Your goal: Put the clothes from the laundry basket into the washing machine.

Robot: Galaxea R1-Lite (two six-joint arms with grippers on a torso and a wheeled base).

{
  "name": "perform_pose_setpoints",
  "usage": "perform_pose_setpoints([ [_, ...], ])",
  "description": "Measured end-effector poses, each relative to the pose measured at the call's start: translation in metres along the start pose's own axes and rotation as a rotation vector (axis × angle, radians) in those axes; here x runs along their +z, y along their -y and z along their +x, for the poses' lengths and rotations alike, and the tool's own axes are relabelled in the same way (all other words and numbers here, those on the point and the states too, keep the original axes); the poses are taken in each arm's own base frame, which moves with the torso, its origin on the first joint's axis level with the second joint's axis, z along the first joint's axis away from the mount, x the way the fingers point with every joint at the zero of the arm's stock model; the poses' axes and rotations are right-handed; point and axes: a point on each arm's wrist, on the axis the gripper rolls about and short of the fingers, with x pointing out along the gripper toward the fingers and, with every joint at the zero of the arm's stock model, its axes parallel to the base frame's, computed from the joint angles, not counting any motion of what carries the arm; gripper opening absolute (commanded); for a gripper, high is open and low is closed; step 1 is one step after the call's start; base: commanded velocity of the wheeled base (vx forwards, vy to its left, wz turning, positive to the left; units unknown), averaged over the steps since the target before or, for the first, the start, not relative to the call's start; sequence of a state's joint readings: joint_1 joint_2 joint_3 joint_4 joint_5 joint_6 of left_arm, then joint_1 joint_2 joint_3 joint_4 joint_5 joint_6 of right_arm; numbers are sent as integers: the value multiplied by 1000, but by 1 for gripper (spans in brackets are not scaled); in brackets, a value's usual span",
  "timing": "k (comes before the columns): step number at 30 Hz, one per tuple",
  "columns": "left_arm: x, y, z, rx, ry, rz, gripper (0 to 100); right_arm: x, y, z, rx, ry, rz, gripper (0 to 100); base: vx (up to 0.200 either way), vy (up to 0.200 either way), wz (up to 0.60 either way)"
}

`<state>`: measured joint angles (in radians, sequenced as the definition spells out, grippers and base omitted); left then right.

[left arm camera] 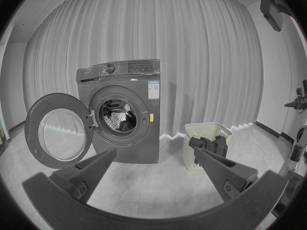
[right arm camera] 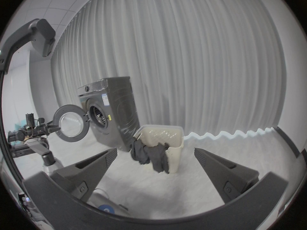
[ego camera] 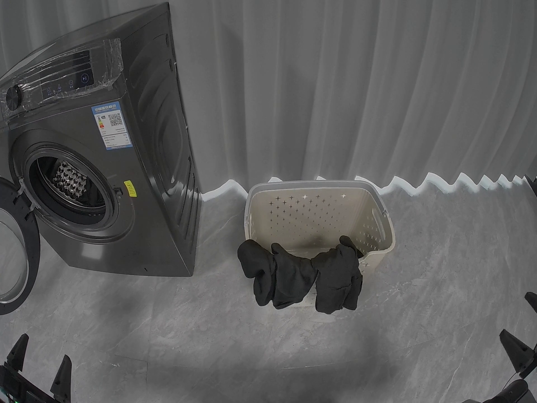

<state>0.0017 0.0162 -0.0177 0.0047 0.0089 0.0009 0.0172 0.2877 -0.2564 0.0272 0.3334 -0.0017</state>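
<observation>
Both grippers empty, jaws wide open: left gripper, right gripper.
Laundry basket sits ahead, between the two and well apart from both. Dark clothes drape over the rim nearest the grippers. Washing machine stands ahead of the left gripper, door swung open, dark item in the drum.
</observation>
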Motion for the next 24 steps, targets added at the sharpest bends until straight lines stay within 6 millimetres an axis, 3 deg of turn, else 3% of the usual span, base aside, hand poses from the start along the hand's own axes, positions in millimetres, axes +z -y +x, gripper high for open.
perform_pose_setpoints([
  [7,0,0,0,0,0,0,100,15,12,44,128,-156,47,100,0,0,0],
  [9,0,0,0,0,0,0,100,16,14,57,161,-195,58,100,0,-200,0],
  [24,0,0,0,-1,0,0,100,6,23,146,255,-394,143,100,0,-13,0],
])
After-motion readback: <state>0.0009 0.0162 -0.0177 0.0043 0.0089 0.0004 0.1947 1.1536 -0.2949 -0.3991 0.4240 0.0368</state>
